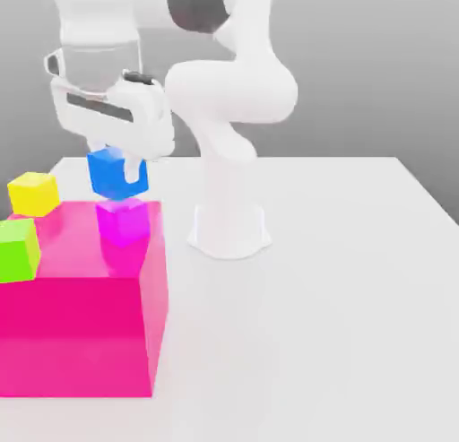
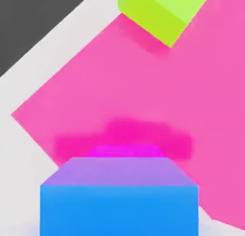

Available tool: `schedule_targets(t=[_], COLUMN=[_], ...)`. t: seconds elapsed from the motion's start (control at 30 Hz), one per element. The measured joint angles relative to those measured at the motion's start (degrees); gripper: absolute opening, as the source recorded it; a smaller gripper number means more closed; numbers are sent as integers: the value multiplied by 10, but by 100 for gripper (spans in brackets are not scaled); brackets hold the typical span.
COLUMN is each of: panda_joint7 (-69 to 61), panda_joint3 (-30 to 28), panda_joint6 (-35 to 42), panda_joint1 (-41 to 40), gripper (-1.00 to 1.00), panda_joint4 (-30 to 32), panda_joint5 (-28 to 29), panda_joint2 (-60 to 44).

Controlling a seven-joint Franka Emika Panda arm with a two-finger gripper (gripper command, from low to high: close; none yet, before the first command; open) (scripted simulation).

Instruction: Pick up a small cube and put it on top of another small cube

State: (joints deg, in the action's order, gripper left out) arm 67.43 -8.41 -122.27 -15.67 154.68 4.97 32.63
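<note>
A: Principal parts, exterior view: the gripper (image 1: 120,168), pointing downward; the small blue cube (image 1: 118,173), at its tip; the small magenta cube (image 1: 124,222), beneath, resting on the large pink block (image 1: 76,328) at the exterior view's left.

B: And the state of the jaws?

A: Indeterminate. Whether they stand wide or are closed on the blue cube, I cannot tell.

B: Does the blue cube touch the magenta one?

A: Its lower edge meets or nearly meets the magenta top; contact cannot be confirmed. In the hand view, the magenta cube projects a little past the blue one, so the two may be slightly offset.

B: Which step is depicted?

A: Placement, by my reading: the end of lowering, or the release itself. The next move calls for checking that the blue cube sits on enough of the magenta face, then freeing it, if it is not free, and rising straight up. A sideways brush could topple the stack.

B: The neighbouring specimens?

A: A yellow cube (image 1: 34,195) and a green cube (image 1: 18,250), apart from the pair.

B: Any labels or brands?

A: None legible; the cubes and block are plain, and the white arm (image 1: 231,91) bears no readable lettering.
</note>
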Motion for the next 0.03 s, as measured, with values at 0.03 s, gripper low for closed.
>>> schedule_targets(t=[0.03], panda_joint7=[0], panda_joint3=[0], panda_joint6=[0], panda_joint1=[0], gripper=[100], panda_joint4=[0], panda_joint5=[0], panda_joint2=[0])
